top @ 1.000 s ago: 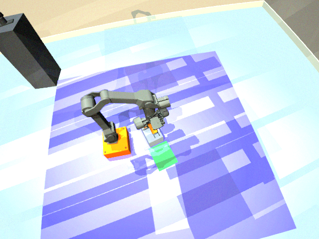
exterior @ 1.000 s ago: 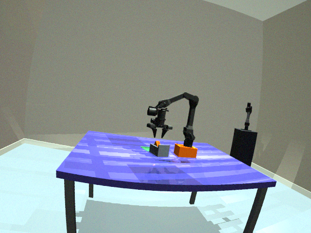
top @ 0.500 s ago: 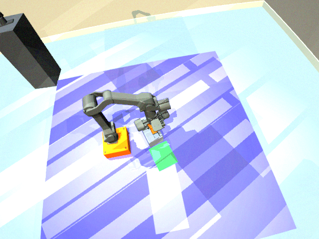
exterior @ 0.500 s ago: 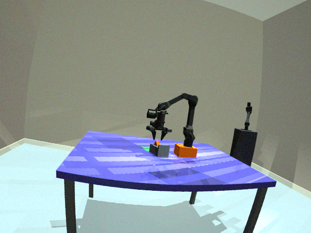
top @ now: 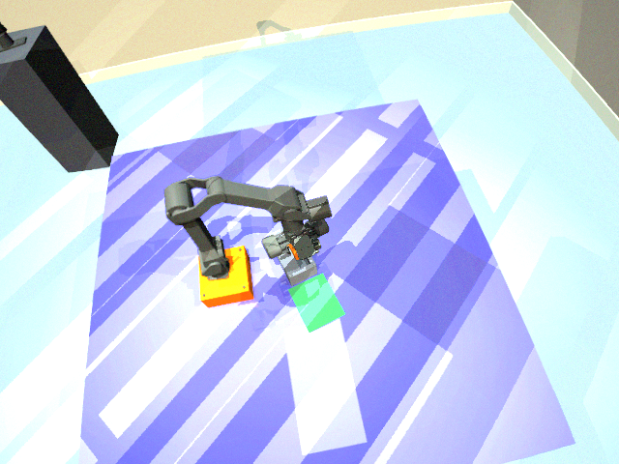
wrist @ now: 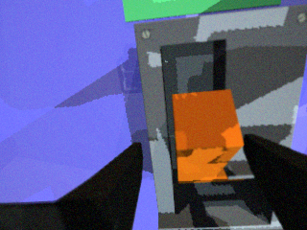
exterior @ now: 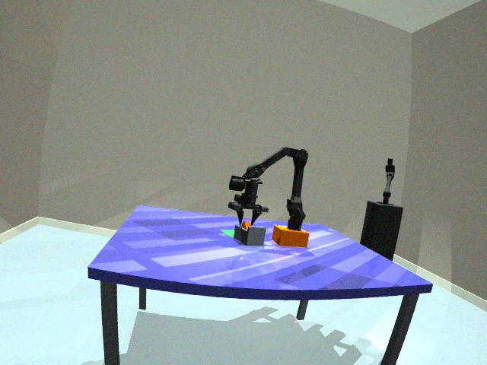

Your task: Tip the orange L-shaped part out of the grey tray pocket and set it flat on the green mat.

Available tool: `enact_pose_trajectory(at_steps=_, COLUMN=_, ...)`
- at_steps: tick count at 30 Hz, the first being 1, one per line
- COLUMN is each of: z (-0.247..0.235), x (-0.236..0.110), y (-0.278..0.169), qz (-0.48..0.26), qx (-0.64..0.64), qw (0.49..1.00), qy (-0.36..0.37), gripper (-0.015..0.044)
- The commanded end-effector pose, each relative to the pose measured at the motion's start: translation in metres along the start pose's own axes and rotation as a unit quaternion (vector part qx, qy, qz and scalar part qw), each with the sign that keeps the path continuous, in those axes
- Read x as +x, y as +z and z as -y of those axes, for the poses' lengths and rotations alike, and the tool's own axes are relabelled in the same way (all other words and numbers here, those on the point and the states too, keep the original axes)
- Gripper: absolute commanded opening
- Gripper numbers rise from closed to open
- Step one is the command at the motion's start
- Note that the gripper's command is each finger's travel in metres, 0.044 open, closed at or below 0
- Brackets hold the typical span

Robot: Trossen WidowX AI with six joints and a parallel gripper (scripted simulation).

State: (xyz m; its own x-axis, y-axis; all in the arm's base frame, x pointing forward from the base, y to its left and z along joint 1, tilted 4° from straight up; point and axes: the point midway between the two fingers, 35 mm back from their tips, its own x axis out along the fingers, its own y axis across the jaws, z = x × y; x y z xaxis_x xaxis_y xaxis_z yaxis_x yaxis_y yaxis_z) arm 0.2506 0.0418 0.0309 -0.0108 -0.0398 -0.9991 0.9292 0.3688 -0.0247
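Note:
The orange L-shaped part (top: 293, 250) (exterior: 246, 225) (wrist: 203, 117) is tilted in the pocket of the grey tray (top: 302, 274) (exterior: 256, 236) (wrist: 173, 33). Its straight end is raised above the rim on the green mat's side, and its other end is down in the pocket. My gripper (exterior: 247, 224) (wrist: 191, 145) points down and is open, with a fingertip on either side of the raised end. In the wrist view a gap shows at the left finger; the right fingertip looks very close to the part. The green mat (top: 319, 307) (exterior: 227, 233) (wrist: 192, 9) lies beside the tray. The top view hides the fingertips behind the gripper body.
The arm stands on an orange base block (top: 225, 289) (exterior: 293, 238) near the tray. A dark pedestal (top: 54, 100) (exterior: 379, 226) with a small arm on it stands beyond the table. Patterned shadows and light patches cross the blue table (top: 240, 414) (exterior: 220, 278).

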Motion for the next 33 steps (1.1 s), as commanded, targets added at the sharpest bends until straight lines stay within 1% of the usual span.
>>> enact_pose_trajectory(at_steps=1, z=0.0037, x=0.0105, y=0.0, qz=0.001, qx=0.0, qw=1.0, qy=-0.007, gripper=0.028)
enact_pose_trajectory(at_steps=8, z=0.0039, x=0.0128, y=0.0, qz=0.001, qx=0.0, qw=1.0, qy=-0.007, gripper=0.028)
enact_pose_trajectory(at_steps=12, z=0.0014, x=0.009, y=-0.0002, qz=0.0, qx=0.001, qw=1.0, qy=-0.002, gripper=0.0175)
enact_pose_trajectory(at_steps=24, z=0.0014, x=0.009, y=-0.0002, qz=0.0, qx=0.001, qw=1.0, qy=-0.002, gripper=0.0095)
enact_pose_trajectory(at_steps=27, z=0.0014, x=0.009, y=-0.0002, qz=0.0, qx=0.001, qw=1.0, qy=-0.002, gripper=0.0016)
enact_pose_trajectory(at_steps=28, z=0.0014, x=0.009, y=-0.0002, qz=0.0, qx=0.001, qw=1.0, qy=-0.002, gripper=0.0)
enact_pose_trajectory(at_steps=33, z=0.0014, x=0.0082, y=-0.0002, qz=0.0, qx=0.001, qw=1.0, qy=-0.002, gripper=0.0)
